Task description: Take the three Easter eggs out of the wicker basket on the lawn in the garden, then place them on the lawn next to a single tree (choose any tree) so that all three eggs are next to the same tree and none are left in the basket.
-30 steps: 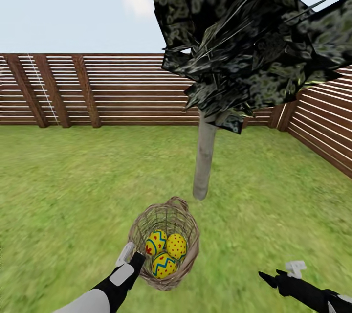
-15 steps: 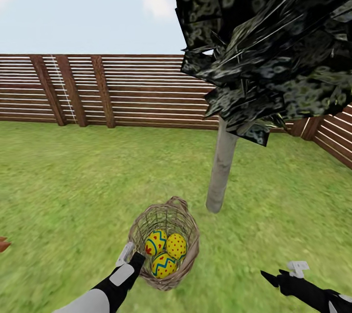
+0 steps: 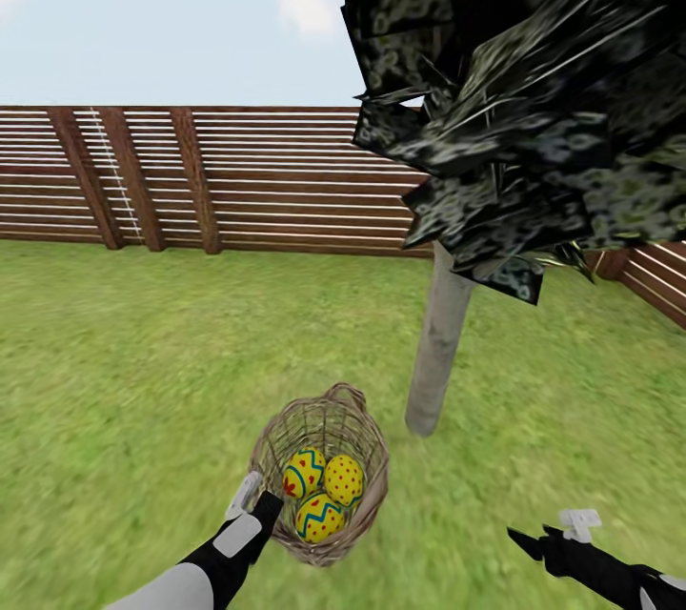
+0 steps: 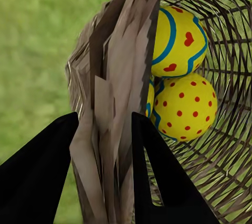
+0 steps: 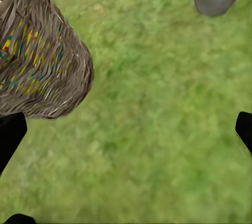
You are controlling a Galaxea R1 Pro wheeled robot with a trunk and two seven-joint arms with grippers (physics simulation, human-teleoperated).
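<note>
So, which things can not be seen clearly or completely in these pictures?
- Third Easter egg, left wrist view: mostly hidden behind the wicker basket rim.
- Left gripper, head view: its fingertips are hidden by the basket wall.
- Tree, head view: the crown is cut off by the top and right edges.
- Right gripper, right wrist view: the fingers are cut off at the edges.

The left gripper (image 4: pixel 102 135) clamps the wicker basket (image 4: pixel 113 77) rim beside the eggs (image 4: pixel 181 72).

Head camera high, facing forward and down across lawn (image 3: pixel 143 353) to fence (image 3: pixel 238 181), left wrist camera tight against wicker basket (image 4: pixel 113 103) rim, right wrist camera low over grass, basket (image 5: pixel 42 61) shared by all.
</note>
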